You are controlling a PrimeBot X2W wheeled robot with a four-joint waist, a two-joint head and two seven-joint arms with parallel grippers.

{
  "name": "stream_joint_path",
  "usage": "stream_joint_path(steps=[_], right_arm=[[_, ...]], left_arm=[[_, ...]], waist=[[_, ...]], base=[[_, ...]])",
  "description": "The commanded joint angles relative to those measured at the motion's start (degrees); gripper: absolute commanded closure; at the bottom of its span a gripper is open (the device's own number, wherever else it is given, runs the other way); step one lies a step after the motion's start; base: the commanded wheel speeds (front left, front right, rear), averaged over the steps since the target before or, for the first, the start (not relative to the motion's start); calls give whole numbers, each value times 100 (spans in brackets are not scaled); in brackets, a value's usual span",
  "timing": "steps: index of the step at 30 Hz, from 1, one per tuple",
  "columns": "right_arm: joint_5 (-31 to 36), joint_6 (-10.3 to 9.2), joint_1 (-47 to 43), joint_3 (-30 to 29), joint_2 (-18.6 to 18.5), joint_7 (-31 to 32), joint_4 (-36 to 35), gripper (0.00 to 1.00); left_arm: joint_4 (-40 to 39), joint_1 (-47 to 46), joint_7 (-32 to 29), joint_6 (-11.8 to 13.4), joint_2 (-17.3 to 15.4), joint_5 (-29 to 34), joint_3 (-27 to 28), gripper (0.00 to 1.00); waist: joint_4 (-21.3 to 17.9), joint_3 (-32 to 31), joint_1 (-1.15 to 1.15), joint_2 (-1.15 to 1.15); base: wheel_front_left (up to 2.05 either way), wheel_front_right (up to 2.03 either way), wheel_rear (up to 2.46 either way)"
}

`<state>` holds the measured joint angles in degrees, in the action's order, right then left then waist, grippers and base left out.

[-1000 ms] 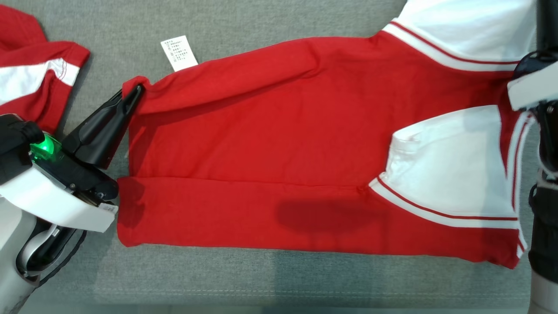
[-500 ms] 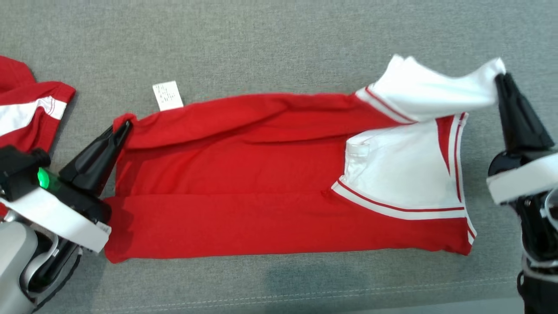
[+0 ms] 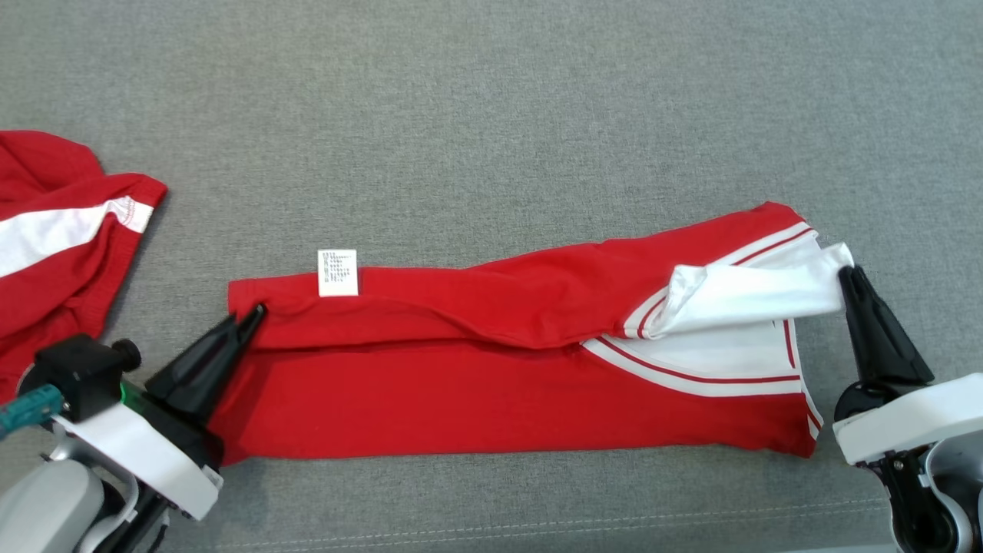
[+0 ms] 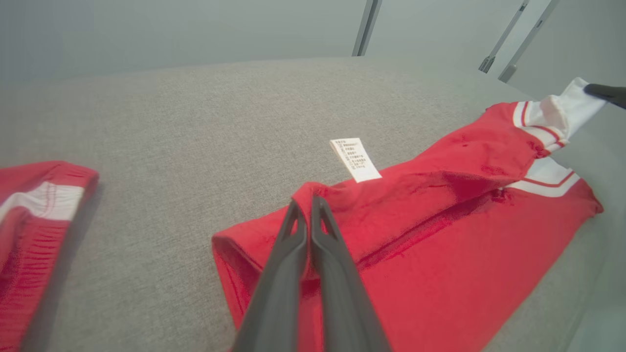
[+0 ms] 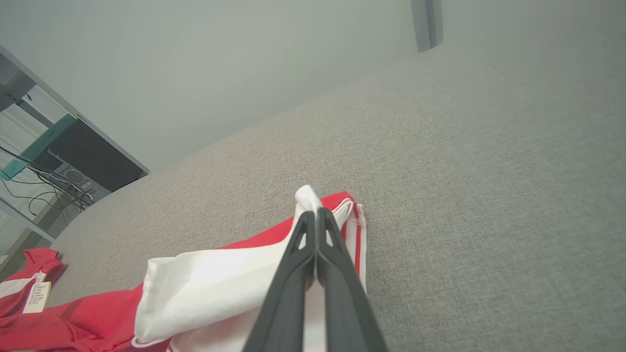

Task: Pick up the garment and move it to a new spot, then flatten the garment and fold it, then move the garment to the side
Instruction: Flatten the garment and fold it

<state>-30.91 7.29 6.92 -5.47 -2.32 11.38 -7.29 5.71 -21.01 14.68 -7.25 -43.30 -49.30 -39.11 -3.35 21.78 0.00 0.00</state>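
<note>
- Garment [image 3: 491,384]: red, with a white, red-striped end. Lay lengthwise near the front of the grey cloth-topped table [image 3: 491,115], far long edge doubled over toward the near edge, upper layer loose and sagging in the middle.
- Left hand [image 3: 256,313]: fingers pressed together, pinching the red corner at the garment's left end, just beside the care label [image 3: 338,273].
- Right hand [image 3: 847,273]: fingers pressed together, pinching the white corner at the right end, held a little above the layer beneath.
- Second garment [image 3: 61,230]: red and white, heaped at the table's left edge, apart from the task piece but near the left arm.
- Hazard, judged: crooked fold, if one corner were set down ahead of or further forward than the other; right end already sat askew against the near edge.
- Hazard, judged: slack middle creasing or rolling under, for want of tension between the two pinches.
- Hazard, judged: thin white corner slipping from the right pinch under too hard a pull.
- Hazard, judged: lower layer dragged along and bunched, if lowered with a sideways sweep.
- Hazard, judged: left arm snagging the second garment on withdrawal.
</note>
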Motion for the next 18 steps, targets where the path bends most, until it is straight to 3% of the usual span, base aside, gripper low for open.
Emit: stream_joint_path(steps=[1,10,11,12,13,14,18], right_arm=[[-37,20,-23,79,-55,-86,-116,100],[-223,20,-247,116,-55,-323,437,100],[-249,20,-295,111,-55,-308,503,70],[-285,20,-344,107,-55,-287,571,16],[-289,20,-378,100,-55,-290,614,0],[-279,20,-401,66,-55,-326,635,0],[-157,20,-428,-128,-55,-520,666,0]], left_arm=[[-83,-43,31,-24,-231,47,224,100],[273,143,31,-24,-91,-33,-39,100],[340,154,31,-24,-68,-53,-67,84],[407,167,32,-24,-43,-72,-88,55],[461,183,32,-24,-6,-90,-85,14],[495,201,32,-24,24,-92,-74,0],[640,375,32,-24,227,-78,235,0]], waist=[[39,-50,0,0],[161,-287,0,0],[167,-314,0,0],[171,-337,0,0],[174,-365,0,0],[178,-383,0,0],[222,-517,0,0]], base=[[0,0,0],[0,0,0],[0,0,0],[0,0,0],[0,0,0],[0,0,0],[0,0,0]])
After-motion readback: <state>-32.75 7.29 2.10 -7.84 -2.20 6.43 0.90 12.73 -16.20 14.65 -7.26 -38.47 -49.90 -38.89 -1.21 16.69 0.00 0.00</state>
